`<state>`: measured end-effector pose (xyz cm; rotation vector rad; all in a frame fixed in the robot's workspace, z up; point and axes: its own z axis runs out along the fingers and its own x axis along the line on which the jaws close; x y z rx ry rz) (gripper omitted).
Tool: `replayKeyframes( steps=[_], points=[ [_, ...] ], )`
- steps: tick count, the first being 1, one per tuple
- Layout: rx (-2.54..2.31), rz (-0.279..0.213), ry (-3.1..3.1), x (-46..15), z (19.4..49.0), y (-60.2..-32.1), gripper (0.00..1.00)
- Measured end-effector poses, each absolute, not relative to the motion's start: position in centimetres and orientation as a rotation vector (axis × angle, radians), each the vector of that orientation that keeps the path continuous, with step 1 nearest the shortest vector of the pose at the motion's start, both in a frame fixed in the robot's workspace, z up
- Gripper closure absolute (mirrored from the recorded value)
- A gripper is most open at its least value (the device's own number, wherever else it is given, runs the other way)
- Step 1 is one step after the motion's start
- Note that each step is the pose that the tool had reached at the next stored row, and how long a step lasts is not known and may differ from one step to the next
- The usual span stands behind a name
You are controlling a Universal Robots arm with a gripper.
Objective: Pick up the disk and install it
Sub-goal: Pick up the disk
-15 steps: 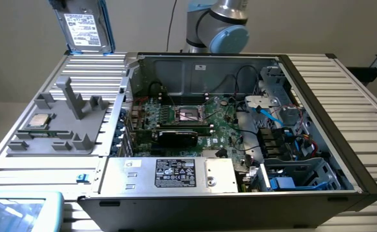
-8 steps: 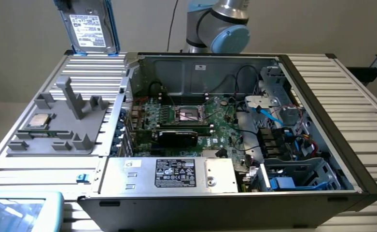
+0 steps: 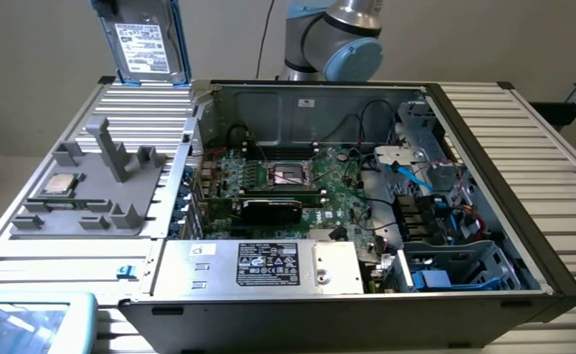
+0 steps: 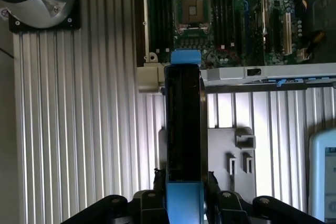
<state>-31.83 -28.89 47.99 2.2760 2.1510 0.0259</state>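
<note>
Blue plastic frames the disk (image 3: 148, 46) in the exterior view, where it hangs upright in the air at the exterior view's left. Its white label faces the camera, above the far corner of the ribbed table (image 3: 12, 243). It is clear of the grey fixture (image 3: 91, 214) that carries the small CPU chip (image 3: 60, 184). It is also well apart from the open computer case (image 3: 524, 221), from the drive cage (image 3: 455, 269) and from the silver box (image 3: 268, 265) with the black label. The arm (image 3: 332, 37) stands behind the case.

In the wrist view the disk (image 4: 184, 129) shows edge-on, a dark slab with a blue tab at each end. The gripper (image 4: 184, 195) is clamped on it, with a black finger (image 4: 211, 179) pressed to each broad face near the nearer tab. Beyond its far end lie the case wall and the motherboard (image 4: 210, 9).

I judge the drive to be dense and rigid, heavy for its bulk, and unforgiving of knocks. The metal faces look smooth, so a loose pinch could let it slide. The carrier probably flexes, and its end tabs look too springy to bear the load. Squeezing across the two flat faces, as here, seems the soundest hold. Held by one end, though, the long body could lever against the pads.
</note>
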Motion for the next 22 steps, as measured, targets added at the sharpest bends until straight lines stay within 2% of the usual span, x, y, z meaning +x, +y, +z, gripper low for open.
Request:
replayKeyframes(
  steps=[22],
  points=[
    [2.280,0.017,2.154,-27.5,48.0,-31.7,0.63]
  ],
)
